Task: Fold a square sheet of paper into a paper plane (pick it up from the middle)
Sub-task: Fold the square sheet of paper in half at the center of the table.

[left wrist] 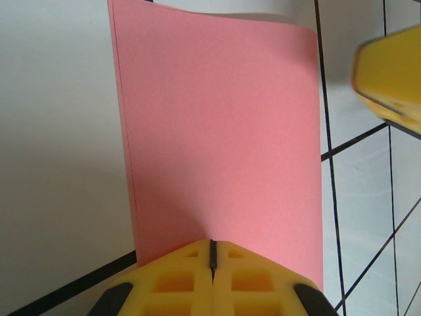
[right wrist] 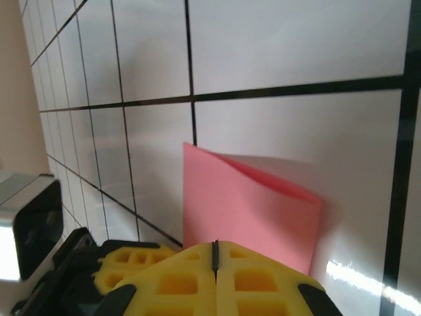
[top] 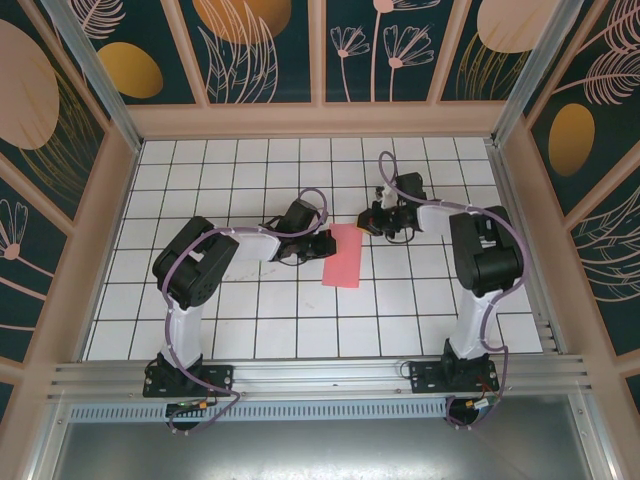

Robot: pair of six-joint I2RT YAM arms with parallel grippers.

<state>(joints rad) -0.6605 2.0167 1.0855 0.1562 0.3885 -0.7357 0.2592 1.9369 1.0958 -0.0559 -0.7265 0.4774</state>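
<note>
My left gripper [left wrist: 212,245] and right gripper [right wrist: 215,245] are clenched tight at the square sheet of paper [top: 343,256]. It looks folded once only.

the right hand [right wrist: 214,249] has its two yellow fingers [right wrist: 263,280] pressed together, a thin dark seam between them. their tips sit at the edge of the square sheet of paper [right wrist: 243,210], which lies folded on the white gridded bench [right wrist: 283,39], its upper layer slightly lifted. beside them shows another yellow finger of the left hand [right wrist: 128,266].
</note>
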